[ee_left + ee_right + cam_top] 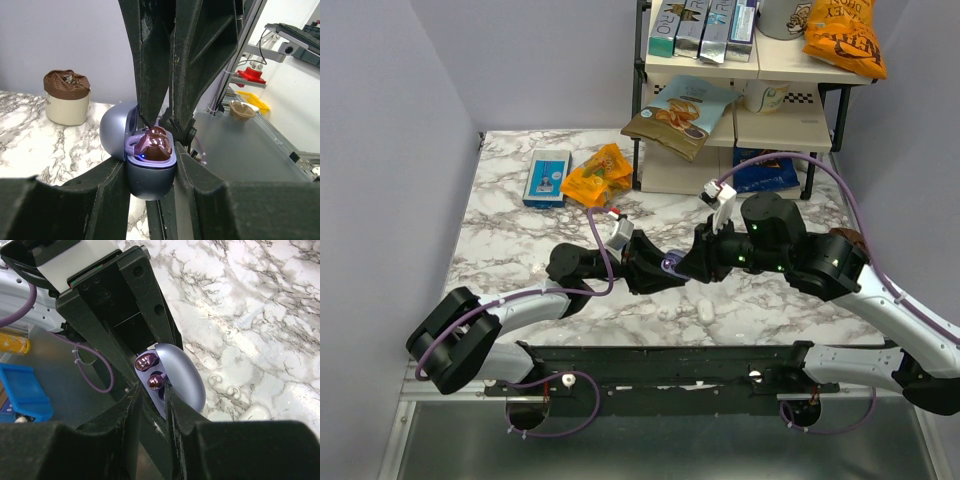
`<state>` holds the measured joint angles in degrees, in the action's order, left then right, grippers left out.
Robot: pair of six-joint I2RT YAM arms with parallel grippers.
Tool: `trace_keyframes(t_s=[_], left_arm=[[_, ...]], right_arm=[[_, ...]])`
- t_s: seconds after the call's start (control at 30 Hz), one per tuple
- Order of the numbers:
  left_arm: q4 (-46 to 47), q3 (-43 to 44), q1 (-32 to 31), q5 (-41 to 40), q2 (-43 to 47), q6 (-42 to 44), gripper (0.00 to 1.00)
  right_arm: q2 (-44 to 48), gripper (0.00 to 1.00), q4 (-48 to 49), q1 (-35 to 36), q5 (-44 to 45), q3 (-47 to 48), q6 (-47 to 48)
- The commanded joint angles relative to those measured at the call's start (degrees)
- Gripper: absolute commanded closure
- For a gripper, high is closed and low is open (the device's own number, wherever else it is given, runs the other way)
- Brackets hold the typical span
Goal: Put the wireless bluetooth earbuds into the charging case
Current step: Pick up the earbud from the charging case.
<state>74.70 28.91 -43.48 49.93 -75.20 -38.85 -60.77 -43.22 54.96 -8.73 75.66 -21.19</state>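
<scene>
Marble tabletop point(510, 245), pale walls point(550, 60), snack shelf point(790, 72)

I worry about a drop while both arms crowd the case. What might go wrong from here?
1. The left claw grips the charging case only by its sides, so a push from the right claw pressing close above may twist it loose.
2. The earbuds seem to stand proud of their wells. If so, shutting the open lid could jam on them or pop one out.
</scene>
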Motion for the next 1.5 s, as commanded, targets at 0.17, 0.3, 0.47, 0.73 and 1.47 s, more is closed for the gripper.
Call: trace_keyframes(t_s=[0.17,0.3,0.47,0.73,1.47], left_arm=[[22.0,0.0,0.2,-0.5,0.8,1.1,1.00],[22.0,0.2,0.2,-0.5,0.6,0.9,1.00],[22.0,0.2,0.2,-0.5,0.5,0.9,1.00],[22.0,0.3,0.2,-0.9,0.4,0.9,1.00],[21.9,1.2,0.2,-1.6,-0.9,0.7,1.00]], right_arm=[[-1.5,0.68,-0.8,0.1,1.7,0.8,-0.4],[-1.6,0.69,0.1,0.1,2.4,0.5,-0.5],[-1.8,0.74,0.9,0.2,3.5,0.1,-0.6],[-1.5,0.88,2.3,0.1,4.6,-1.0,-0.1],[3.1,0.80,3.6,1.6,8.5,-2.9,5.5]])
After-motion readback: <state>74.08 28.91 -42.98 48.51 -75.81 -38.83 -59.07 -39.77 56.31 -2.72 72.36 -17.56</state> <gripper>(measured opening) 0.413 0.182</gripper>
